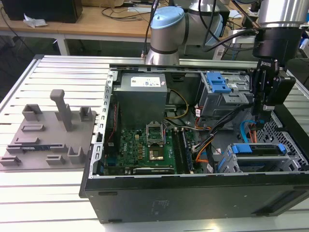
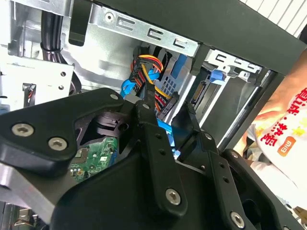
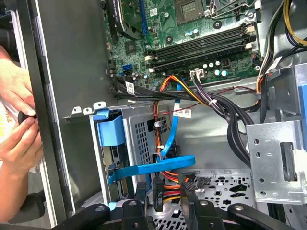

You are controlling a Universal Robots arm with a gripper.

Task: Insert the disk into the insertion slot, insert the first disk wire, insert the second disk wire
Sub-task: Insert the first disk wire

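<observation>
Pincer (image 3: 164, 189) hangs, fingers apart, inside one open computer case (image 1: 169, 198), at 3 o'clock in the exterior view, just beside the one second disk wire (image 3: 158, 167). One disk (image 1: 258, 149) sits in the insertion slot (image 1: 226, 163) at 4 o'clock. One slatted metal table (image 1: 48, 203) carries it all, with wooden benches (image 1: 96, 26) at 12 o'clock.

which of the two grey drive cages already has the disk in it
The lower cage at the exterior view's right, with the disk in its blue frame seated inside. The taller cage farther back carries a blue latch plate on top.
</observation>
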